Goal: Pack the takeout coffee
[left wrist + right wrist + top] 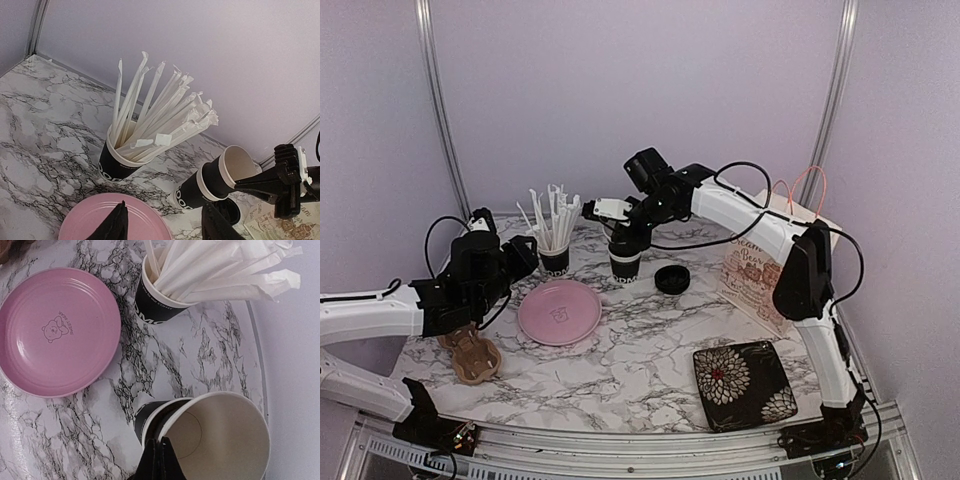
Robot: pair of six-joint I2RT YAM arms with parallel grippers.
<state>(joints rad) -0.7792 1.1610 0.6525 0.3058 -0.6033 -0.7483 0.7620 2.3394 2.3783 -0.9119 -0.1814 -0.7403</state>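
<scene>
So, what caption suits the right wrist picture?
Right pincer pinches the rim of the top paper cup, nested in a second cup, beside a pink plate.

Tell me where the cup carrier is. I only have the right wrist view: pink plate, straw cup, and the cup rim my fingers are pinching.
Observer: The brown cup carrier lies at the table's near left, left of the pink plate and partly under the left arm.
Operator: Any lid around?
Observer: One black lid lies flat on the marble, just right of the stacked cups in the top view.
Operator: Is the left arm holding anything?
Observer: No. The left fingers stand open and empty, pointing toward the straw cup.
</scene>
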